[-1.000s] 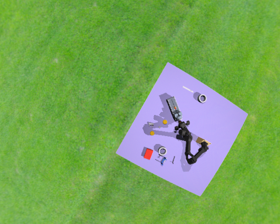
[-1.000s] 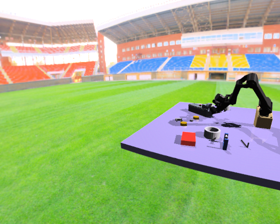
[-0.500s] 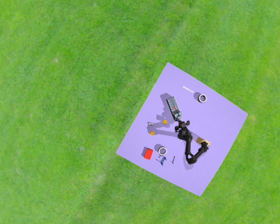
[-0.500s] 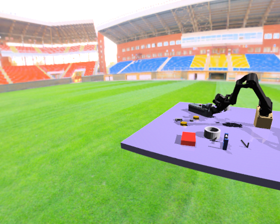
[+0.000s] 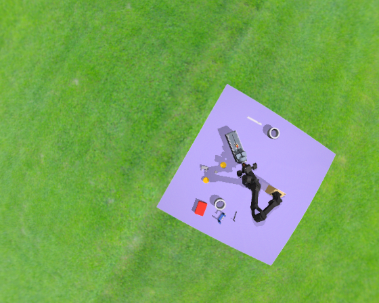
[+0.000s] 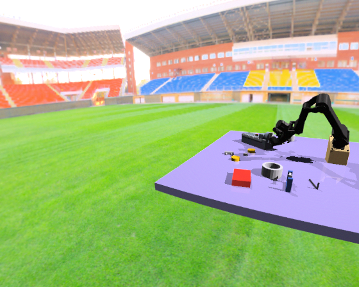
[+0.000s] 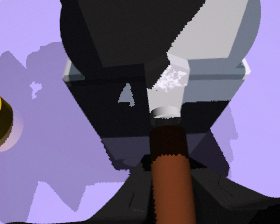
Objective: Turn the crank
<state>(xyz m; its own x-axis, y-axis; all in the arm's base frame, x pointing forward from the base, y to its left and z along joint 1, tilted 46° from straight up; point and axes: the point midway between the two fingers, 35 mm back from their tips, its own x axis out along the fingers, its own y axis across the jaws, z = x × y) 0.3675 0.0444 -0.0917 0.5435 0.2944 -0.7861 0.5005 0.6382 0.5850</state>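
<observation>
The grey machine (image 5: 233, 138) (image 6: 255, 141) lies on the table with its crank end toward the arm. A small red pointer (image 5: 237, 146) shows on its slide from above. The brass zero marks are too small to make out, so I cannot tell whether the pointer is level with them. In the wrist view the brown crank handle (image 7: 174, 192) runs up from the lower edge to a pale crank arm (image 7: 167, 92). My gripper (image 5: 243, 165) (image 6: 272, 144) (image 7: 161, 160) is shut on the handle, with a black finger on each side. The fingertips are partly hidden by the handle.
On the purple table (image 5: 306, 169) (image 6: 193, 189), two yellow discs (image 5: 223, 165) (image 5: 206, 180) lie beside the machine. A red block (image 5: 201, 208) (image 6: 241, 178), a white ring (image 5: 216, 207) and a blue part (image 5: 221, 218) (image 6: 288, 184) stand farther off. Another ring (image 5: 269, 135) is beyond the machine.
</observation>
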